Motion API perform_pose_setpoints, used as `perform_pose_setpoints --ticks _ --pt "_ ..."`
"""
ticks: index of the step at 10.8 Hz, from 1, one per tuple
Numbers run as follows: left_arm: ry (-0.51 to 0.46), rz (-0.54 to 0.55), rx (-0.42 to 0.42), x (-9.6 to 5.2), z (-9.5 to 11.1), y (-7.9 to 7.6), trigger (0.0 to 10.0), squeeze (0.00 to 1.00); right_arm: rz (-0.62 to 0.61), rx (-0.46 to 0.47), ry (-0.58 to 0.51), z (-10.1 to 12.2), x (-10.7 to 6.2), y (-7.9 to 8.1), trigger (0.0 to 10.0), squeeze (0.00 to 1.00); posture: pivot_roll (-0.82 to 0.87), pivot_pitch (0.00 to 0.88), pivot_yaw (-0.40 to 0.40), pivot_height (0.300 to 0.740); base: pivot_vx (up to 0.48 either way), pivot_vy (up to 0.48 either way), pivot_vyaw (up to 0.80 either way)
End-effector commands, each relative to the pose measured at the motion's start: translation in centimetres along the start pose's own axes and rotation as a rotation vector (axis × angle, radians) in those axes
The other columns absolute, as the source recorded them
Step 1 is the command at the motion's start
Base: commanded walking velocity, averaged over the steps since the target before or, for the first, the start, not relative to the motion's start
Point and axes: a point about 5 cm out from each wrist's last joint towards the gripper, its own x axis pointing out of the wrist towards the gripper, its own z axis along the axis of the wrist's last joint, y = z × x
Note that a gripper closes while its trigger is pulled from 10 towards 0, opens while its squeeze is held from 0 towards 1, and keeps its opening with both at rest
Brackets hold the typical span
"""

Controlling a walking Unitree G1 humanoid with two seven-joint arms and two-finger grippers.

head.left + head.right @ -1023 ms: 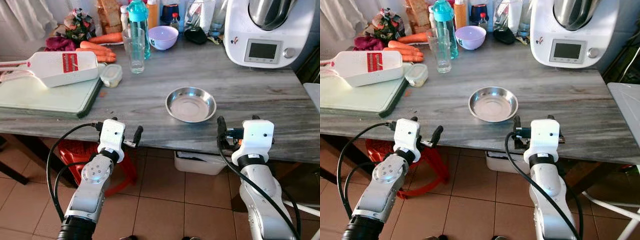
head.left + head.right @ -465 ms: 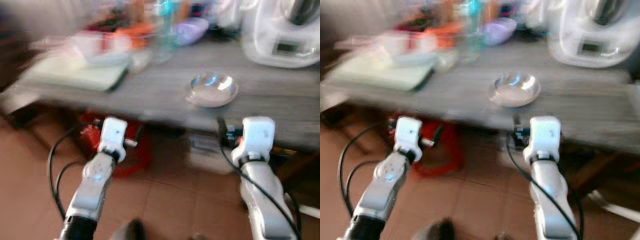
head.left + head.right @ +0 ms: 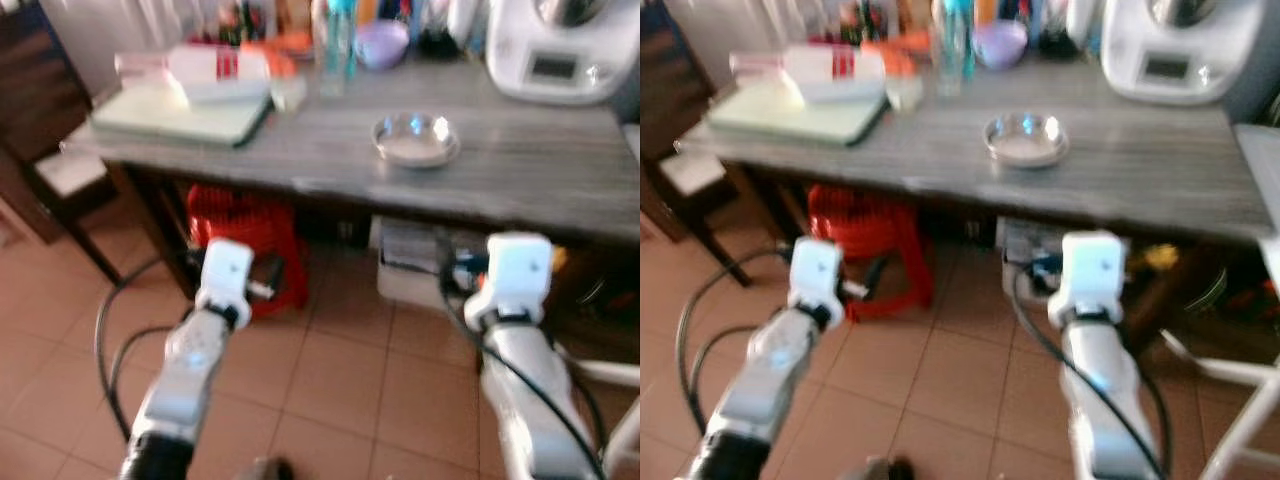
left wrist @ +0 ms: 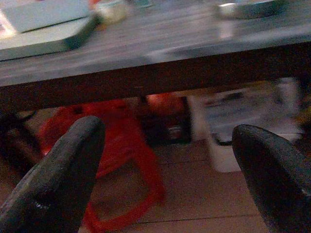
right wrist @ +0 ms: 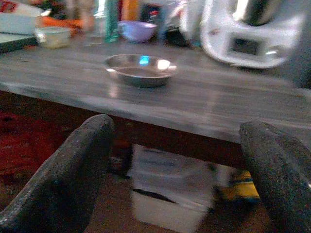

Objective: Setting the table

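Left eye view: the steel bowl [image 3: 415, 139] sits on the grey surface [image 3: 520, 175], ahead of and above both end effectors, which hang over the tiled floor, well short of the edge; the bowl lies nearer the right end effector [image 3: 447, 275], so that arm looks the likelier reach. Left wrist view: the left end effector [image 4: 165, 160] is spread wide, empty, below the surface's edge. Right wrist view: fingers [image 5: 73, 165] parted, holding nothing; the bowl is straight ahead between them, higher up.
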Motion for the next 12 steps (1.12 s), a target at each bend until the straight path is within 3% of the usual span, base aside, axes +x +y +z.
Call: perform_pose_setpoints --ticks 1,3,4,7,12 --pt "-0.003 0.004 0.021 -0.1 0.1 0.3 10.0 0.00 -0.002 0.014 0.004 0.1 0.0 0.1 10.0 0.00 -0.07 0.114 0.015 0.740 -0.307 0.000 0.00" --pt "-0.051 -0.042 0.007 -0.1 0.7 0.2 10.0 0.00 0.015 0.020 0.002 0.1 0.0 0.4 10.0 0.00 -0.07 0.109 0.016 0.740 -0.122 0.000 0.00" --pt "-0.083 -0.093 -0.048 -0.3 1.2 0.2 10.0 0.00 0.018 0.027 0.006 0.0 -0.1 0.5 10.0 0.00 -0.07 0.106 0.019 0.740 0.000 0.000 0.00" --pt "-0.087 -0.103 -0.015 -0.3 1.2 0.1 10.0 0.00 0.018 0.038 0.009 -0.1 -0.1 0.7 10.0 0.00 -0.07 0.105 0.023 0.740 0.000 0.000 0.00" --pt "-0.078 -0.124 -0.032 -0.5 0.9 -0.2 10.0 0.00 0.007 0.059 0.019 -0.1 -0.1 0.7 10.0 0.00 -0.07 0.116 0.024 0.740 0.000 -0.412 0.00"
